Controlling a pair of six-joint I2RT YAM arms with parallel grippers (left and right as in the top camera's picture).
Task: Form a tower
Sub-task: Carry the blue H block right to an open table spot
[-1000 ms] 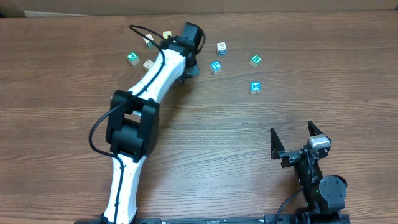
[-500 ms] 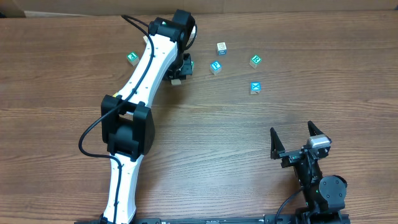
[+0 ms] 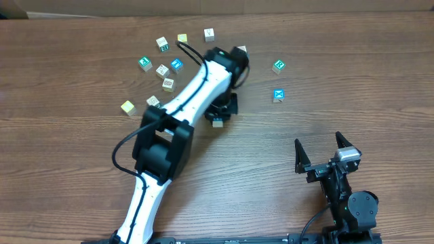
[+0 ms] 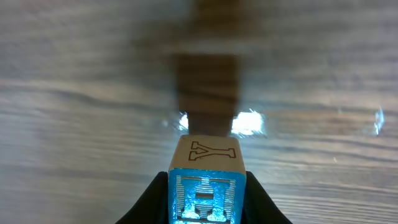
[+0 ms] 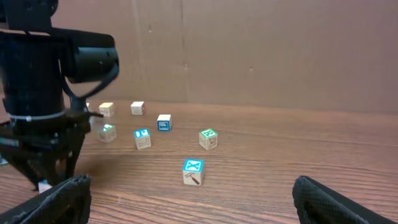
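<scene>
Blue-faced cube (image 4: 207, 186) now farther right

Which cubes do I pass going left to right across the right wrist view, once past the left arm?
green-faced cube → near blue-faced cube → far blue-faced cube → blue cube with a white X → green-topped cube

Y, H on wooden cube (image 4: 207, 180)
</scene>
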